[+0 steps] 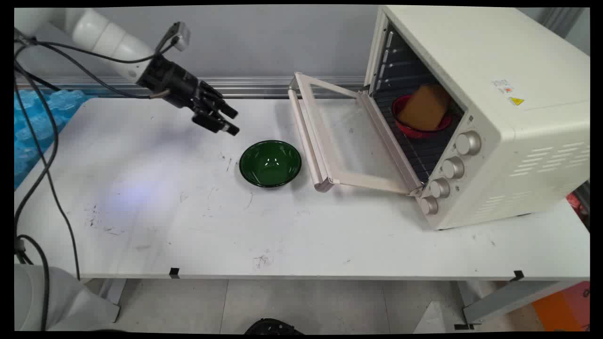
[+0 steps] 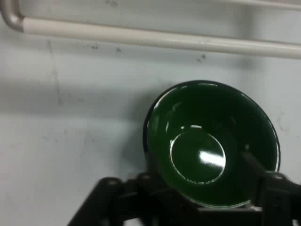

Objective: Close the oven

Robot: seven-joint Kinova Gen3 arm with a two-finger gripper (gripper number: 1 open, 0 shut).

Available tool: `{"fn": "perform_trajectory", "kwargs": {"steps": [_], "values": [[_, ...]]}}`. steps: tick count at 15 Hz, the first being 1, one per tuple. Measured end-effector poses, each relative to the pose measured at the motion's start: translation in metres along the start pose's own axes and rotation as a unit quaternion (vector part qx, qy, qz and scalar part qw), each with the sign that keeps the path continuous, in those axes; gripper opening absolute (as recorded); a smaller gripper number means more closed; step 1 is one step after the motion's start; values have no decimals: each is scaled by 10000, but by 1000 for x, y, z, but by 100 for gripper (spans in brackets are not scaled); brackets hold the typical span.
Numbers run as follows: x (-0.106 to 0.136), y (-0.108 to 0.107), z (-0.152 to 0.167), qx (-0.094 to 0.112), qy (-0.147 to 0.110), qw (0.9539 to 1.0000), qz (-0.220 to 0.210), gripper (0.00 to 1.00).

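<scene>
My gripper [image 1: 226, 120] is black on a white arm [image 1: 108, 40]. The bowl [image 1: 270, 163] below it is glossy dark green. The table [image 1: 165, 221] is white with dark scuffs. The oven [image 1: 476, 108] is cream; inside sits a red bowl [image 1: 414, 129] holding an orange-brown block [image 1: 424, 108].

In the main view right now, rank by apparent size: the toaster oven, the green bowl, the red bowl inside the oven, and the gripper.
1. Toaster oven, by far the largest.
2. Green bowl.
3. Gripper and red bowl: unsure, since a tan block hides much of the red bowl and the gripper is raised nearer the camera.
</scene>
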Motion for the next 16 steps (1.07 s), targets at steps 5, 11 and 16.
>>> {"fn": "perform_trajectory", "kwargs": {"steps": [5, 11, 16], "values": [[11, -2, 41, 17, 97, 9999, 69, 0], [26, -10, 99, 19, 245, 9997, 97, 0], [39, -18, 147, 29, 324, 9994, 112, 0]]}}
